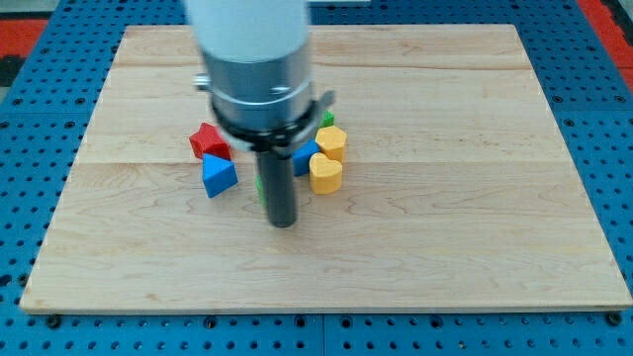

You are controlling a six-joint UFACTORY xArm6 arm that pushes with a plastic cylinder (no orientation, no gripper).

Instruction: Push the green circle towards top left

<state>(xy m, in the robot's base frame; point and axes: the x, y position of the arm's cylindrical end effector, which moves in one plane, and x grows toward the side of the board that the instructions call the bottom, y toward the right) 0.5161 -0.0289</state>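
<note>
My tip (283,223) rests on the wooden board (445,218), just below the middle of the block cluster. A thin sliver of green (260,188) shows at the rod's left edge; its shape is hidden by the rod. Another bit of a green block (327,119) peeks out at the top right of the rod, above the yellow blocks. I cannot tell which one is the green circle. The arm's wide grey body (252,59) hides the board's top middle.
A red star-like block (209,140) and a blue triangular block (219,176) lie left of the rod. A yellow hexagon block (330,141), a yellow heart-like block (325,173) and a partly hidden blue block (304,158) lie to its right.
</note>
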